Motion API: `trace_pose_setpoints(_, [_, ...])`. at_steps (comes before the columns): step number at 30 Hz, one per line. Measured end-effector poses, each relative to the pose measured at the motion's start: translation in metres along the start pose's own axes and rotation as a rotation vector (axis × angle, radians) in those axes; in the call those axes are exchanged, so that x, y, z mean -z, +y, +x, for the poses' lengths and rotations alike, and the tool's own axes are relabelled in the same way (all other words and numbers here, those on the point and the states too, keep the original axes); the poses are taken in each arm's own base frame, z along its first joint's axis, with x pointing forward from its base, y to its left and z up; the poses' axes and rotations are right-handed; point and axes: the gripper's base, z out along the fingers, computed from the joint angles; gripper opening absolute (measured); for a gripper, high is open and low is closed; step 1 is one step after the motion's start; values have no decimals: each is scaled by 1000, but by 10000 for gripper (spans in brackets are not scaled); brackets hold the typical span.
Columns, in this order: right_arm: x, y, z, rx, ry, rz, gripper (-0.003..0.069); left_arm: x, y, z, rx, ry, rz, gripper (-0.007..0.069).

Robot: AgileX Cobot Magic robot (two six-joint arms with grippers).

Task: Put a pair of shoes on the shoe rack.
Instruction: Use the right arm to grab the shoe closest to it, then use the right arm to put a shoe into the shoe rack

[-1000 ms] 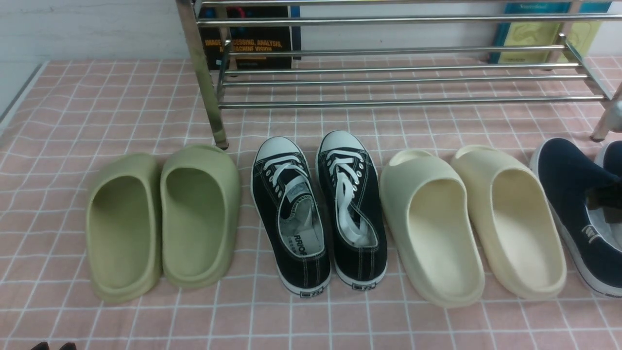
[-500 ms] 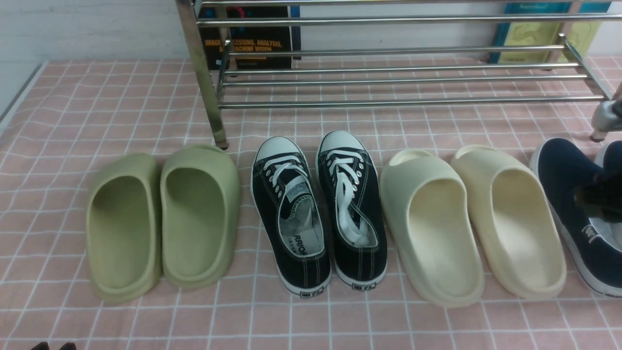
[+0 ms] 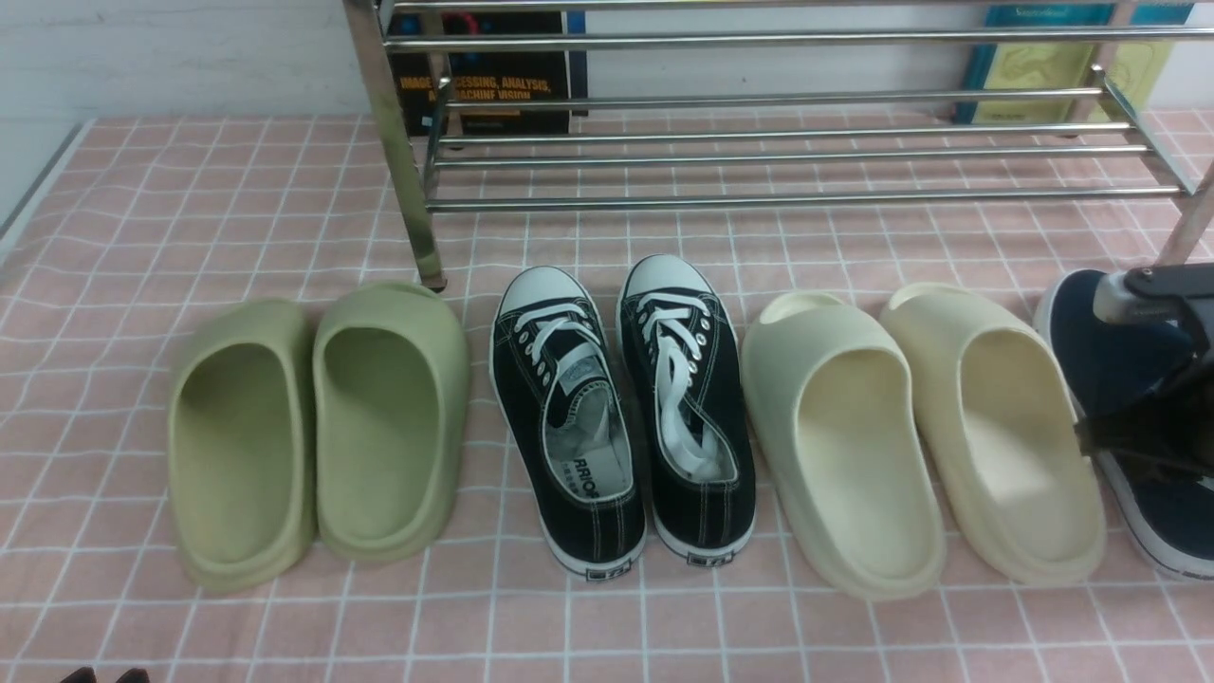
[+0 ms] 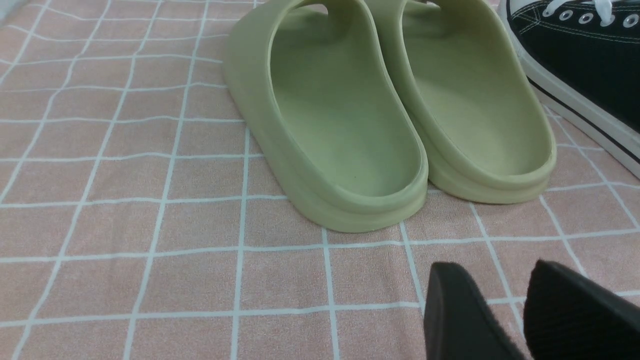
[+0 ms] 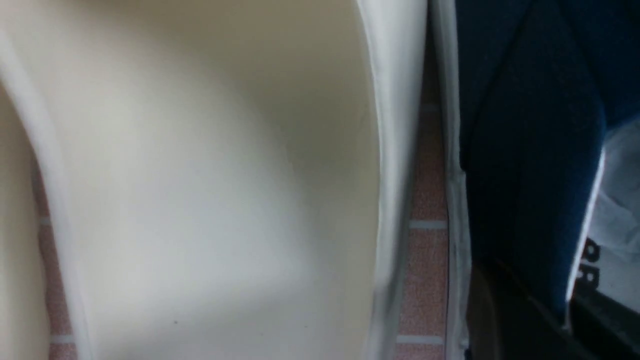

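Where the frame ends, navy shoe (image 3: pixel 1091 365) cropped — right tool (image 3: pixel 1138 441) blurred

Staged lab tabletop (image-processing textbook (image 3: pixel 488 71), pink checked cloth (image 3: pixel 190 190)).

The black book (image 3: pixel 493 85) reads "ANALYSIS" and "MACHINE VISION"
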Motion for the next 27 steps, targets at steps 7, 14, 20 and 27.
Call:
trace_pose_setpoints(7, [29,0,-6,30,-66,0,28,0,0,0,0,0,0,239])
trace_pose_setpoints(14, [62,16,-32,162,-120,-21,28,0,0,0,0,0,0,239])
trace_pose_setpoints(20, [63,39,-68,246,-200,-58,28,0,0,0,0,0,0,239])
trace_pose_setpoints(27, [25,53,-131,262,-236,-59,28,0,0,0,0,0,0,239])
